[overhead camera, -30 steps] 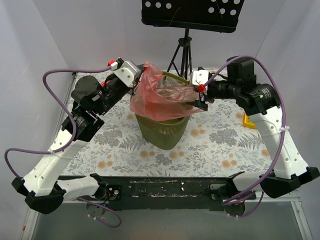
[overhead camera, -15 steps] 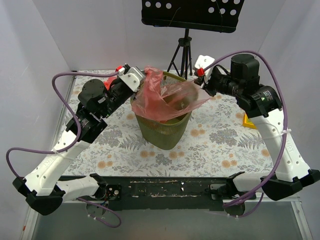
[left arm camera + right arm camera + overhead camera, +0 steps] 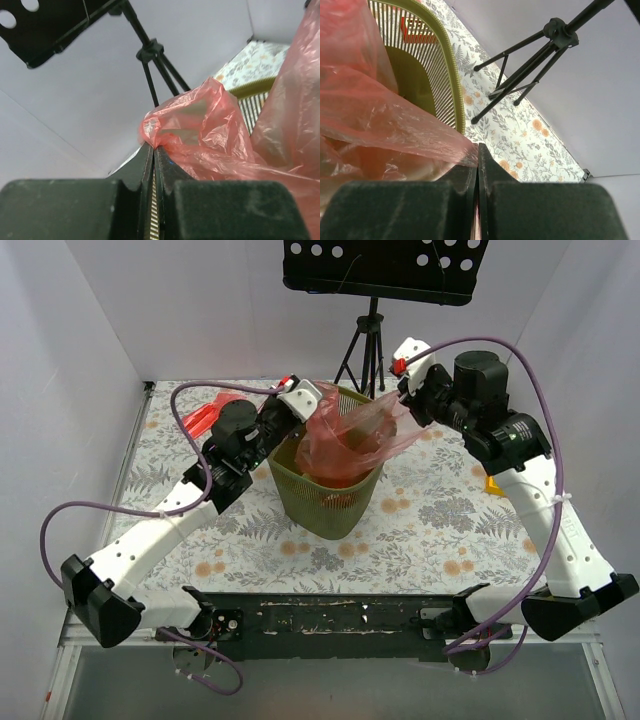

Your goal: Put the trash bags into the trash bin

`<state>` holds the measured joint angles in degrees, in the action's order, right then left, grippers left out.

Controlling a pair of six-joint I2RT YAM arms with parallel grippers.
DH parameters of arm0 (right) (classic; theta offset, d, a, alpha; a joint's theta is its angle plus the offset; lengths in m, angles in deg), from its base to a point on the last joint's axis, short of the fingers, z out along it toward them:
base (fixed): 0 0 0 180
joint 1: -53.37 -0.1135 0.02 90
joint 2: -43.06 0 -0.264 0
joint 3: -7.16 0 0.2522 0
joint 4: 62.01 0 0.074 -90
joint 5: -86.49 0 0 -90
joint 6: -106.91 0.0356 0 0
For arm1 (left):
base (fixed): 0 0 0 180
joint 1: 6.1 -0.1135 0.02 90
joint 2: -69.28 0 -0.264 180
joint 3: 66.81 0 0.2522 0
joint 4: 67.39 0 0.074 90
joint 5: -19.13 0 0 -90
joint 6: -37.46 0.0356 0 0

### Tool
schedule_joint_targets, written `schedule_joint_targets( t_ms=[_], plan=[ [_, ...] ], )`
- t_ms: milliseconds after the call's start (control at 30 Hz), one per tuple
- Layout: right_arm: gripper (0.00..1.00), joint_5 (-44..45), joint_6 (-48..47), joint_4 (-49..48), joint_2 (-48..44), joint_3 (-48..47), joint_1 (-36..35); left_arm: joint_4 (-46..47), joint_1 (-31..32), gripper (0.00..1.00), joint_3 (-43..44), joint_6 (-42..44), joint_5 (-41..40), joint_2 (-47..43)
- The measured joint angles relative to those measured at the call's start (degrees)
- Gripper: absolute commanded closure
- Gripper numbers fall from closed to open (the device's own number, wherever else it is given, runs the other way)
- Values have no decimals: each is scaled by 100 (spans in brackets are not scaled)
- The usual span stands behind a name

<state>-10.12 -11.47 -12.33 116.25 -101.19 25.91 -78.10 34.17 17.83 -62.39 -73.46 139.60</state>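
A translucent red trash bag (image 3: 352, 432) hangs stretched over the mouth of the olive-green trash bin (image 3: 325, 502), its lower part sagging inside. My left gripper (image 3: 306, 410) is shut on the bag's left corner, at the bin's back-left rim. My right gripper (image 3: 401, 400) is shut on the bag's right edge, above and beyond the right rim. In the left wrist view the left gripper (image 3: 153, 148) pinches the bunched bag (image 3: 210, 130) beside the bin (image 3: 254, 89). In the right wrist view the right gripper (image 3: 478, 148) pinches the bag (image 3: 380, 115) next to the bin (image 3: 451, 55).
Another flat glossy red thing (image 3: 212, 412) lies on the floral tablecloth at the back left. A black tripod (image 3: 368, 352) with a music stand is behind the bin. A small yellow object (image 3: 496, 483) sits at the right, partly behind my right arm.
My right gripper closed on the bag's right edge and moved toward the back right. My left arm swung right to the bin's rim, bringing the bag over the opening.
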Motion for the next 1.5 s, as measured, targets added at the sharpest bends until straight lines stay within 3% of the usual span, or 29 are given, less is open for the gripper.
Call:
schedule_joint_targets(
  t_ms=[133,300,500,800,967,1233,1500],
  plan=[
    [99,44,17,-9,120,0,0,-188,-160,100,0,225,-190,170],
    [99,-4,114,-186,413,-2,68,-501,-835,100,94,503,-313,15],
    [99,-146,299,-479,1248,-254,251,-704,-1405,100,337,708,-400,205],
    [99,-470,723,-568,2730,-1449,763,-916,-1915,100,699,629,-219,1567],
    [99,-852,765,-240,2894,-1513,1010,-1410,-2114,100,791,466,289,1709],
    [97,-1624,761,407,2623,-640,1266,-2216,-2494,100,487,330,1281,872],
    [85,-2343,922,820,2618,-310,1349,-2715,-2677,100,245,157,1978,675]
  ],
)
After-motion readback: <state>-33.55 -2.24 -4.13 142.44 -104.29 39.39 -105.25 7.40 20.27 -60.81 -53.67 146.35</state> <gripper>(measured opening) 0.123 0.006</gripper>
